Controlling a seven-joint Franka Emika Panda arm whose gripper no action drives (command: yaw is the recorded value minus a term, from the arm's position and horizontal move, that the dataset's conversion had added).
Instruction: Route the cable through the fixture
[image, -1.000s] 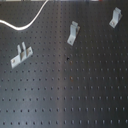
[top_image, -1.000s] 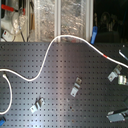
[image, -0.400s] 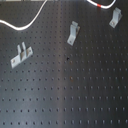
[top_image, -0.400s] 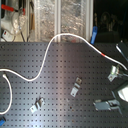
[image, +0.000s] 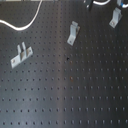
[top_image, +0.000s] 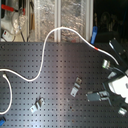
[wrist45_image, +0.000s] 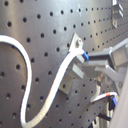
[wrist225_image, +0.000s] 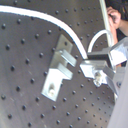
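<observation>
The white cable (top_image: 47, 47) runs from the second exterior view's left up over the black pegboard and down to the right. Its far end arcs at the top right of the first exterior view (image: 102, 4). The fixture (image: 116, 17), a small grey bent clip, stands there beside my gripper (image: 121, 5). In the second exterior view the fixture (top_image: 105, 64) sits just under my gripper (top_image: 122, 74). Both wrist views show the fixture (wrist45_image: 75, 44) (wrist225_image: 59, 72) close by, with the cable (wrist45_image: 55, 85) (wrist225_image: 75, 32) held above it. My gripper (wrist45_image: 86, 59) (wrist225_image: 92, 61) is shut on the cable.
A longer slanted grey clip (image: 73, 34) (top_image: 76, 88) stands mid-board. A wider clip with two prongs (image: 20, 55) (top_image: 37, 104) is toward the left of both exterior views. The arm's white and black body (top_image: 117, 85) fills the second exterior view's right side.
In the second exterior view the arm's lower grey part has swung left and up across the board. The cable's right end has shifted slightly with the gripper. The clips have not moved.
</observation>
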